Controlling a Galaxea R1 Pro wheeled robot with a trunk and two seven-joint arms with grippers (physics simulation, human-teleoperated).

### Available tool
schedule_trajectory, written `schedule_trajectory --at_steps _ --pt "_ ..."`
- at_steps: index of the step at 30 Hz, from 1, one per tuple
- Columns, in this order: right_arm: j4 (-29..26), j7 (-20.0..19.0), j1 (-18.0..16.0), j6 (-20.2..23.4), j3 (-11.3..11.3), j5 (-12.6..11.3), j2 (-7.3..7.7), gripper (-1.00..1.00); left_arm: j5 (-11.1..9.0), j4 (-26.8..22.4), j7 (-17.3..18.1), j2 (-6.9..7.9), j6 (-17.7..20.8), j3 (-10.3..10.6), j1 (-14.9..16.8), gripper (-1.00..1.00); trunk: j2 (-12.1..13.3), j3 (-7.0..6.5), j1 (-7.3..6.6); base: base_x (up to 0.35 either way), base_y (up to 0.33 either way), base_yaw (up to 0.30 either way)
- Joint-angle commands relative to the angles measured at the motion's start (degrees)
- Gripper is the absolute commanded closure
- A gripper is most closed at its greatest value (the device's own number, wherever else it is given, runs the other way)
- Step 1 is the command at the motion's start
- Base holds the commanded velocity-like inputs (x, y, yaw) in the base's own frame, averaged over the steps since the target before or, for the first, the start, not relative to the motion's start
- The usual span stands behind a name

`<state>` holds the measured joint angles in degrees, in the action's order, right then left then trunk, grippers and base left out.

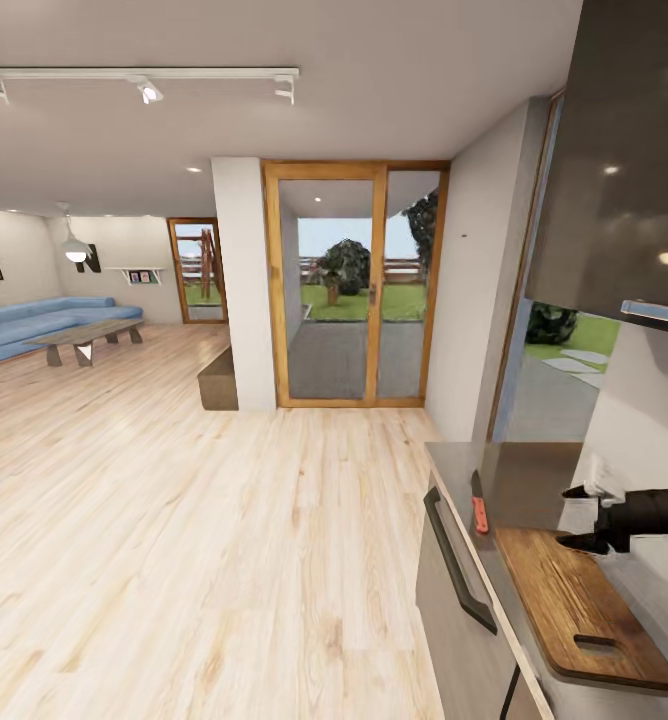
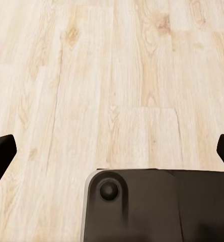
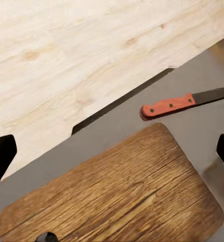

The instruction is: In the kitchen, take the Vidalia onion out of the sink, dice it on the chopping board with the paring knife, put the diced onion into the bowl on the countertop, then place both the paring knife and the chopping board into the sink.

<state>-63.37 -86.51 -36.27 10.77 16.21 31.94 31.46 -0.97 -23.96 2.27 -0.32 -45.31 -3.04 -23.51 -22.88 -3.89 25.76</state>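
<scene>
Where wood floor (image 1: 174, 520) ends, grey countertop (image 1: 534, 480), chopping board (image 1: 582, 608), paring knife (image 1: 479, 505)

Paring knife (image 3: 179, 104) beside chopping board (image 3: 122, 191)

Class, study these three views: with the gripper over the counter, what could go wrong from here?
1. The chopping board lies near the countertop front edge; an outward push might slide it off.
2. The paring knife lies near that edge beside the board; the open right gripper could knock it to the floor.
</scene>
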Motion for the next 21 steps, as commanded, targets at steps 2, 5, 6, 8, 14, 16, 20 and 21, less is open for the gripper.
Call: schedule_trajectory --at_steps 2,5,6,8,14,16,20,21 --pt "-3.52 5.61 -0.02 6.63 -0.02 -0.35 -3.88 -1.00 -0.13 -0.10 0.21 -0.03 -0.04 -0.21 -0.04 -1.00 -0.03 0.01 0.02 0.000 0.000 0.000" --pt "-6.28 16.55 -0.02 10.01 -0.15 -0.43 -10.63 -1.00 -0.16 -0.12 0.20 -0.03 -0.04 -0.21 -0.04 -1.00 -0.03 0.01 0.02 0.000 0.000 0.000" --pt "-6.96 20.79 -0.02 10.50 -0.17 -0.41 -12.91 -1.00 -0.14 -0.12 0.19 -0.03 -0.04 -0.21 -0.04 -1.00 -0.03 0.01 0.02 0.000 0.005 0.000" --pt "-7.68 28.94 -0.02 11.12 -0.16 -0.40 -16.90 -1.00 -0.11 -0.12 0.19 -0.03 -0.04 -0.21 -0.04 -1.00 -0.03 0.01 0.02 0.000 0.027 0.000" --pt "-8.12 42.72 -0.01 13.85 -0.21 -0.39 -23.89 -1.00 -0.09 -0.12 0.19 -0.03 -0.04 -0.21 -0.04 -1.00 -0.03 0.01 0.02 0.000 0.063 0.000" --pt "-8.15 45.92 -0.02 14.70 -0.16 -0.39 -26.07 -1.00 -0.09 -0.12 0.19 -0.03 -0.04 -0.21 -0.04 -1.00 -0.03 0.01 0.02 0.000 0.093 0.000" --pt "-8.10 57.04 -0.02 15.19 -0.11 -0.43 -31.22 -1.00 -0.08 -0.12 0.22 -0.03 -0.04 -0.21 -0.04 -1.00 -0.03 0.01 0.02 0.000 0.115 0.000" --pt "-8.10 59.90 -0.01 15.21 -0.12 -0.47 -32.44 -1.00 -0.08 -0.12 0.23 -0.03 -0.04 -0.21 -0.04 -1.00 -0.03 0.01 0.02 0.000 0.126 0.000"
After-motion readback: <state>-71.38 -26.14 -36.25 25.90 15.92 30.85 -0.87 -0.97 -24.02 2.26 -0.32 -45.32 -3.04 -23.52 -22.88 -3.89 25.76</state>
